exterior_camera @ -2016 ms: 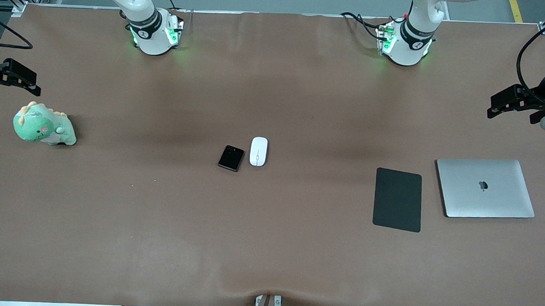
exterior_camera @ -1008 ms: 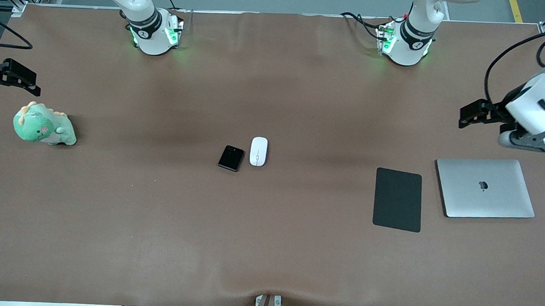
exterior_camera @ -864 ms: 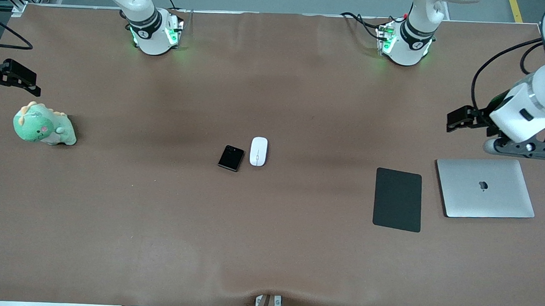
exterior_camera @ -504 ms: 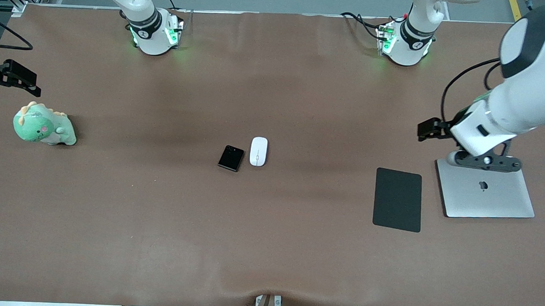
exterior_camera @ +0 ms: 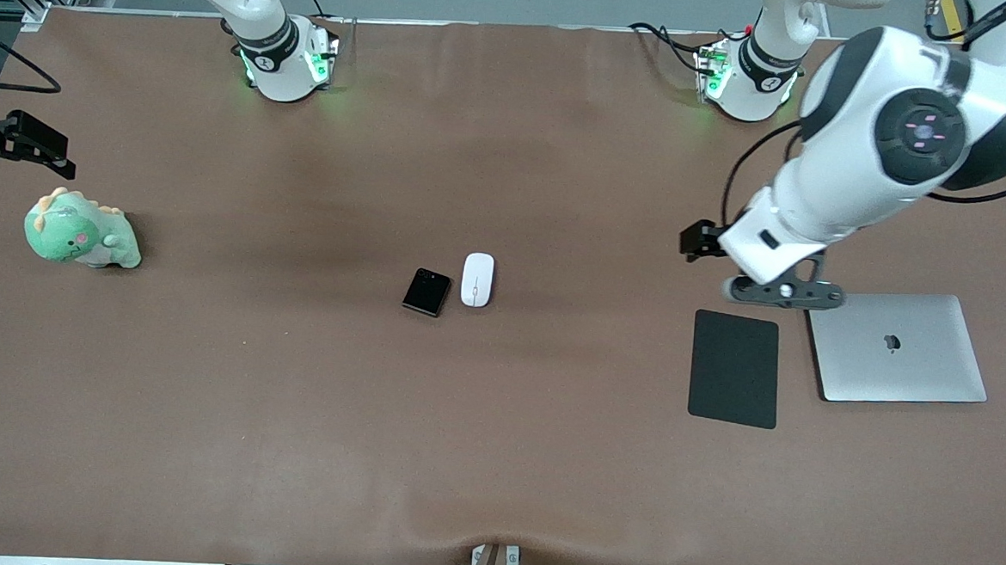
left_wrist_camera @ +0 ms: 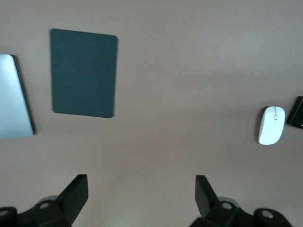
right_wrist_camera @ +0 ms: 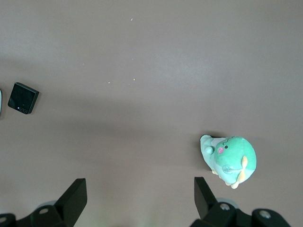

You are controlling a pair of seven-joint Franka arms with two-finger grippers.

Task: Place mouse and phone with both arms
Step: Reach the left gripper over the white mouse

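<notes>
Approach step. Your left claw (exterior_camera: 693,241), fingers apart, hangs over bare brown table (exterior_camera: 495,437), the glossy white oval mouse (exterior_camera: 476,278) and small black square phone (exterior_camera: 427,292) well apart from it toward the right arm's end. Right claw (exterior_camera: 41,145) waits open above the green plush dinosaur (exterior_camera: 81,232). Next: carry left claw over the mouse, descend.

Left gripper (left_wrist_camera: 139,191), right gripper (right_wrist_camera: 139,194): fingers apart.

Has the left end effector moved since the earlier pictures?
Yes. The left end effector has travelled from the table's edge, past the laptop, toward the mouse; it is now above bare table just past the black pad.
</notes>
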